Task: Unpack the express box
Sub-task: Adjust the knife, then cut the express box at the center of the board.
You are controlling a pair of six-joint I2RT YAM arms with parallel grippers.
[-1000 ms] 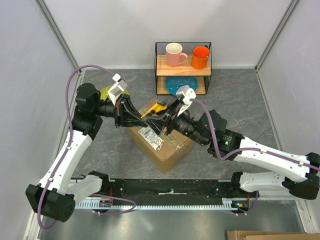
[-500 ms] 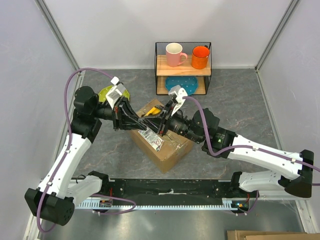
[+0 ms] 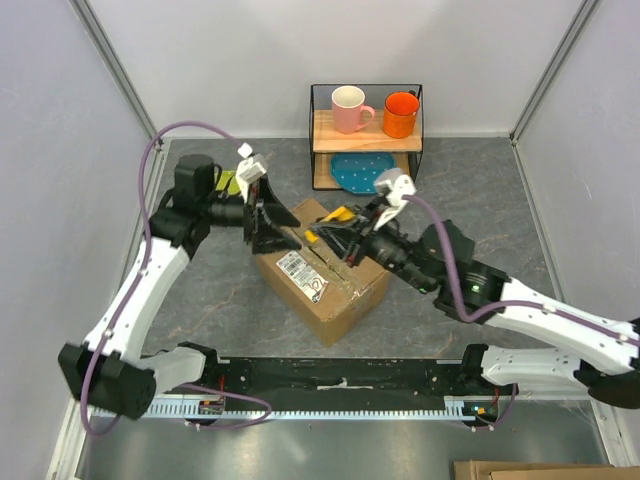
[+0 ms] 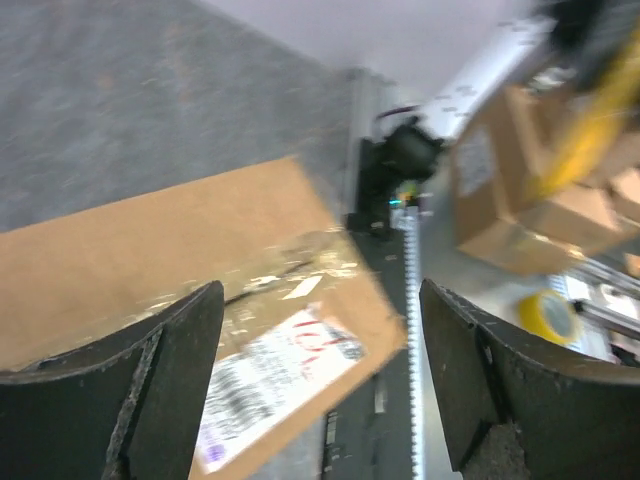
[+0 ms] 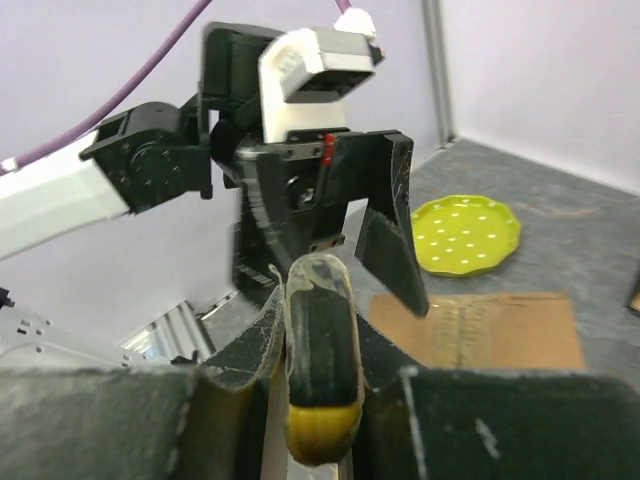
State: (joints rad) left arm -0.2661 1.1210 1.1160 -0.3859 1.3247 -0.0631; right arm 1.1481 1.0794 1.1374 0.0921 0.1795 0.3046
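Observation:
The express box (image 3: 322, 285), a brown carton with a white red-printed label (image 3: 303, 273), sits shut on the table in the middle of the top view. My left gripper (image 3: 268, 226) hangs open over the box's left corner, nothing between its fingers (image 4: 112, 392). The box (image 4: 150, 255) and its label (image 4: 272, 378) lie blurred below it in the left wrist view. My right gripper (image 3: 345, 240) is shut on a yellow and black cutter (image 5: 320, 350) above the box's far edge. The cutter (image 3: 333, 222) points toward the left gripper (image 5: 330, 190).
A wire shelf (image 3: 366, 135) at the back holds a pink mug (image 3: 350, 108), an orange mug (image 3: 400, 113) and a blue plate (image 3: 362, 170). A yellow-green plate (image 5: 465, 235) lies behind the left arm. Flat cardboard (image 3: 540, 470) shows at the bottom right.
The right gripper shut on the cutter, then the left gripper opened and let it go. The right arm shifted right with the cutter.

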